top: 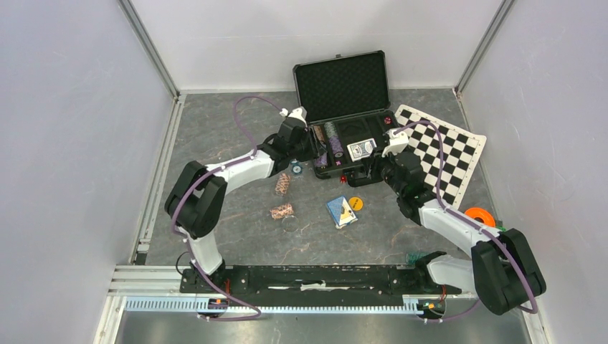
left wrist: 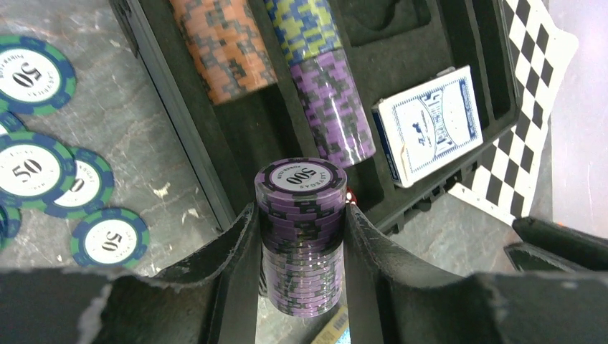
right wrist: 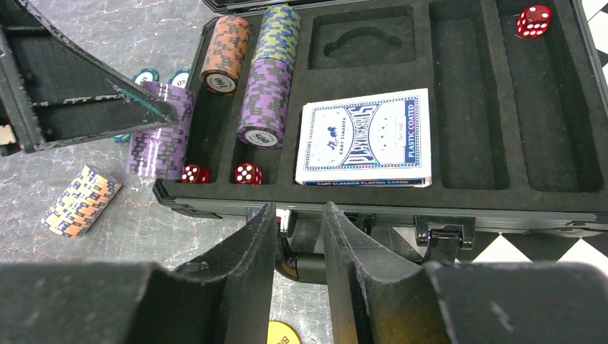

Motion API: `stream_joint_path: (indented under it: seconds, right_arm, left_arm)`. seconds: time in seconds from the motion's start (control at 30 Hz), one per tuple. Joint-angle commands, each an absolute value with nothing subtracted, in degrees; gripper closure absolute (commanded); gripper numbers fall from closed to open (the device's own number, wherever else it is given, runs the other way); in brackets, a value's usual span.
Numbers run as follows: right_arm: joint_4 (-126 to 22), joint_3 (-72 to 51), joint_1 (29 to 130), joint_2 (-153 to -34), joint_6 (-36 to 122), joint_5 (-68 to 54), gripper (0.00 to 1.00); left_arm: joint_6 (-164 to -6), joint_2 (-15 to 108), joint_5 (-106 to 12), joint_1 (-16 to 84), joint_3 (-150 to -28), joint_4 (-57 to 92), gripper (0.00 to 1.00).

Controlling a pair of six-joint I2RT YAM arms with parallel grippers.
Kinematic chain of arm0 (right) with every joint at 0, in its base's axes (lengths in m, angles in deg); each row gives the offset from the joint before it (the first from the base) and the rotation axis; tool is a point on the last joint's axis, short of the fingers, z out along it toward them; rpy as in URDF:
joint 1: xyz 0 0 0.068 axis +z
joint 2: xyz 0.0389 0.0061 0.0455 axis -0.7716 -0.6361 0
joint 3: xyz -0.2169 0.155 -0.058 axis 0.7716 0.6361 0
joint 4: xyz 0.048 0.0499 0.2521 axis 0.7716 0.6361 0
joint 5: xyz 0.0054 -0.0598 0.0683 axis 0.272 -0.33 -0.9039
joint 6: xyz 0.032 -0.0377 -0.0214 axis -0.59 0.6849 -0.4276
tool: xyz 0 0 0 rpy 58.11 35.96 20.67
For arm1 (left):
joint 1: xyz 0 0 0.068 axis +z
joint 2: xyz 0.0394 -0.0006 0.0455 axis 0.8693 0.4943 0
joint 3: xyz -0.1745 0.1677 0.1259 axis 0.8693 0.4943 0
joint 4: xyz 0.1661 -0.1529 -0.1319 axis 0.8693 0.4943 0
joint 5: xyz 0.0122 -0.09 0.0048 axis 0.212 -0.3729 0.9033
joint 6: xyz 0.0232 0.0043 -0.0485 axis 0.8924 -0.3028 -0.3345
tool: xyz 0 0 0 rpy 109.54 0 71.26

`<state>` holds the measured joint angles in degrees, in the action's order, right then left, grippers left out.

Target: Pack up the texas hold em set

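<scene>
Within left claw (left wrist: 301,215), purple chip stack (left wrist: 301,247)

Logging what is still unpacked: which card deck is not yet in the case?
Find the open black case at the table's far side. Just in front of it, a blue card deck lies on the grey tabletop beside a yellow round button. The other deck sits in the case's foam; this one lies outside.

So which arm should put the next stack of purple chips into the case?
Left. The left gripper clamps the purple chip stack at the left edge of the case, beside the chip rows. The right gripper sits at the front, partly open above the case handle, and holds no chips.
</scene>
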<state>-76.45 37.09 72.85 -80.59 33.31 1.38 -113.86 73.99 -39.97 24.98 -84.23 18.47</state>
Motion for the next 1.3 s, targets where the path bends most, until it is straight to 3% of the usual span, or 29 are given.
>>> stream_joint_path:
  seconds: [0.0, 0.8, 0.9, 1.0, 1.1, 1.27]
  right_arm:
    - [-79.64, 37.45, 72.39, -79.06, 33.1, 2.27, 0.65]
    - [-80.83, 37.83, 71.52, -80.23, 32.35, 1.3, 0.65]
    - [-80.94, 37.85, 71.4, -80.25, 32.26, 1.3, 0.65]
    - [-80.94, 37.84, 71.4, -80.43, 32.19, 1.3, 0.65]
    - [-80.94, 37.85, 71.23, -80.37, 32.09, 1.3, 0.65]
    - [-80.94, 37.94, 71.07, -80.37, 32.0, 1.25, 0.64]
  left_arm:
    - [-112.1, 74.43, -36.44, 25.17, -88.46, 9.89, 0.69]
    - [-111.56, 79.52, -33.8, 25.21, -86.86, 4.17, 0.69]
    - [-111.99, 79.54, -33.87, 25.22, -85.26, 3.55, 0.61]
    - [-113.72, 79.03, -32.66, 24.83, -84.49, 5.46, 0.41]
    - [-114.31, 78.68, -33.09, 24.61, -85.56, 8.97, 0.28]
    - [-113.2, 76.02, -31.17, 24.47, -86.93, 13.08, 0.24]
